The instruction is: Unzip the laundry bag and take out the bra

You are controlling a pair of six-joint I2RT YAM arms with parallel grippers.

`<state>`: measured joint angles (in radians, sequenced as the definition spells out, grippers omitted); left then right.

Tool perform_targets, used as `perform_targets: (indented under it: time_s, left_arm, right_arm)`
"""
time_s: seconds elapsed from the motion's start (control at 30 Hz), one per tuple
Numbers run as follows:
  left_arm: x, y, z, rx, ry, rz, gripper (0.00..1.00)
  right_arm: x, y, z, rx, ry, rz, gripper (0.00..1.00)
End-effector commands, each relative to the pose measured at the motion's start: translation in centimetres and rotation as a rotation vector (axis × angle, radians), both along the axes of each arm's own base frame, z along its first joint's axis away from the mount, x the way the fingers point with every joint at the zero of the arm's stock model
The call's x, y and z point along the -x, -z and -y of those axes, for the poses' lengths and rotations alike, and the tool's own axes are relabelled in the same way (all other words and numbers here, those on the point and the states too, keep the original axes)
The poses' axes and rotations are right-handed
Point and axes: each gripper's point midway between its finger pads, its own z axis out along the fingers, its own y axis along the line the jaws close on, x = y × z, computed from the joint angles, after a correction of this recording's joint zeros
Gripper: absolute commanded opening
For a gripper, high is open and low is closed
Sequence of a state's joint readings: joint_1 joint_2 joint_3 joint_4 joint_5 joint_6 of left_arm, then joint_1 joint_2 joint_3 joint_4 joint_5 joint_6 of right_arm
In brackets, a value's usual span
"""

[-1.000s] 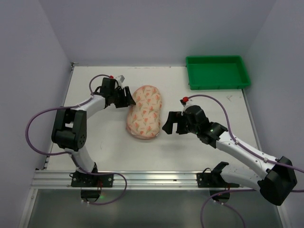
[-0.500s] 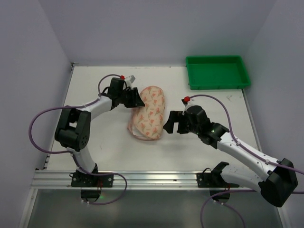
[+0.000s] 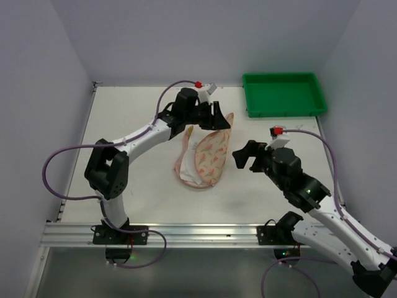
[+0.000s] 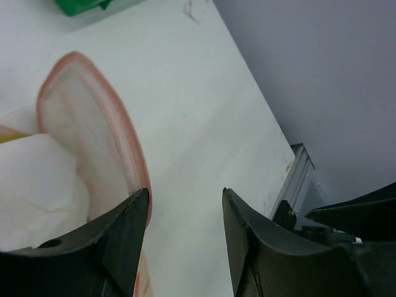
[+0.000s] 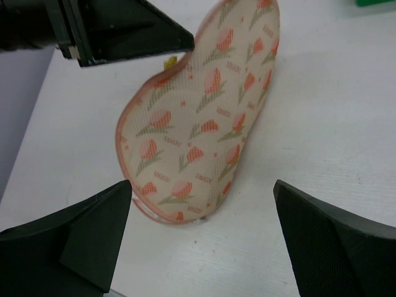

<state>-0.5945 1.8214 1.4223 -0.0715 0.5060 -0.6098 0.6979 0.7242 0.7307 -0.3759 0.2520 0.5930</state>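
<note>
Laundry bag (image 3: 206, 158) standing on edge beneath left hand (image 3: 215, 118), its fingers (image 4: 120, 235) standing apart, one touching pink rim (image 4: 133, 154), right hand (image 3: 246, 155) gaping wide, bag just ahead.

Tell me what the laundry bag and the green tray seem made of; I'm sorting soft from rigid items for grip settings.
The laundry bag looks like soft matte fabric, probably fine mesh: a small grid weave shows through the print, and it bends limply. The green tray is likely rigid moulded plastic, smooth, slightly shiny: even colour, crisp raised rim.
</note>
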Motion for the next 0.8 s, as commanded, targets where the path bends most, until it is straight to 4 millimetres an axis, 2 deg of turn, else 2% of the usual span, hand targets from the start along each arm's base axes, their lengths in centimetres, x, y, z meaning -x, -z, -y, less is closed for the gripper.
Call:
perform_targets:
  time_s: [0.0, 0.03, 0.07, 0.1, 0.13, 0.17, 0.2, 0.23, 0.27, 0.33, 0.37, 0.4, 0.47, 0.5, 0.53, 0.57, 0.6, 0.67, 0.7, 0.73, 0.77]
  left_arm:
    - [1.5, -0.5, 4.9, 0.039, 0.056, 0.001, 0.55]
    - [2.4, -0.4, 6.2, 0.054, 0.076, -0.019, 0.56]
    - [4.1, -0.8, 8.6, 0.085, 0.128, -0.009, 0.57]
    - [5.0, 0.9, 9.9, 0.075, 0.157, -0.043, 0.58]
    - [7.5, 1.3, 12.1, 0.083, 0.216, -0.060, 0.59]
    - [8.6, 1.2, 13.5, 0.089, 0.249, -0.058, 0.61]
    - [9.7, 2.7, 14.7, 0.073, 0.280, -0.079, 0.63]
    - [11.9, 3.1, 16.0, 0.066, 0.326, -0.089, 0.66]
    - [12.5, 2.6, 16.9, 0.075, 0.348, -0.079, 0.68]
    - [13.5, 3.2, 17.7, 0.049, 0.368, -0.069, 0.75]
    - [13.5, 3.5, 17.6, 0.021, 0.362, -0.075, 0.78]
    - [13.2, 2.9, 17.2, -0.003, 0.357, -0.050, 0.81]
    - [11.1, 2.2, 16.2, -0.037, 0.273, 0.006, 0.88]
    - [10.7, 1.0, 15.4, -0.035, 0.248, 0.029, 0.90]
    - [9.1, 0.6, 14.5, -0.042, 0.191, 0.044, 0.94]
    - [8.5, 0.0, 13.7, -0.039, 0.164, 0.050, 0.95]
    - [8.1, -1.8, 13.0, -0.018, 0.142, 0.070, 0.96]
    - [6.3, -2.0, 10.8, -0.037, 0.074, 0.072, 0.96]
    - [5.9, -3.3, 9.6, -0.030, 0.047, 0.085, 0.96]
    - [4.4, -2.5, 7.6, -0.060, -0.012, 0.069, 0.96]
    - [3.7, -2.5, 6.3, -0.067, -0.045, 0.067, 0.96]
  right_arm:
    - [-0.2, -2.1, 4.3, -0.036, 0.205, 0.083, 0.99]
    - [-0.2, -2.3, 5.5, -0.039, 0.265, 0.103, 0.99]
    - [0.4, -3.0, 6.5, -0.083, 0.301, 0.128, 0.99]
    - [0.7, -3.1, 7.3, -0.089, 0.326, 0.137, 0.99]
    - [0.9, -3.4, 8.0, -0.104, 0.352, 0.150, 0.99]
    - [1.4, -4.1, 9.1, -0.130, 0.392, 0.181, 0.99]
    - [1.6, -4.2, 9.6, -0.133, 0.405, 0.194, 0.99]
    - [1.8, -4.4, 10.0, -0.133, 0.412, 0.206, 0.99]
    - [2.0, -4.8, 10.5, -0.135, 0.423, 0.227, 0.99]
    - [2.2, -4.8, 10.9, -0.122, 0.432, 0.226, 0.99]
    - [2.2, -5.1, 11.0, -0.117, 0.432, 0.230, 0.99]
    - [2.2, -4.9, 10.9, -0.102, 0.425, 0.218, 0.99]
    - [2.1, -5.2, 10.6, -0.093, 0.415, 0.213, 0.99]
    - [1.9, -5.1, 10.3, -0.082, 0.405, 0.200, 0.99]
    - [1.8, -5.1, 10.2, -0.081, 0.404, 0.195, 0.99]
    - [1.8, -5.1, 10.1, -0.083, 0.404, 0.191, 0.99]
    - [1.7, -5.1, 9.8, -0.086, 0.395, 0.187, 0.99]
    - [1.3, -4.9, 9.1, -0.068, 0.369, 0.175, 0.99]
    - [1.2, -4.8, 8.6, -0.066, 0.352, 0.168, 0.99]
    - [0.9, -4.2, 7.2, -0.054, 0.298, 0.139, 0.99]
    - [0.8, -4.3, 6.4, -0.052, 0.263, 0.132, 0.99]
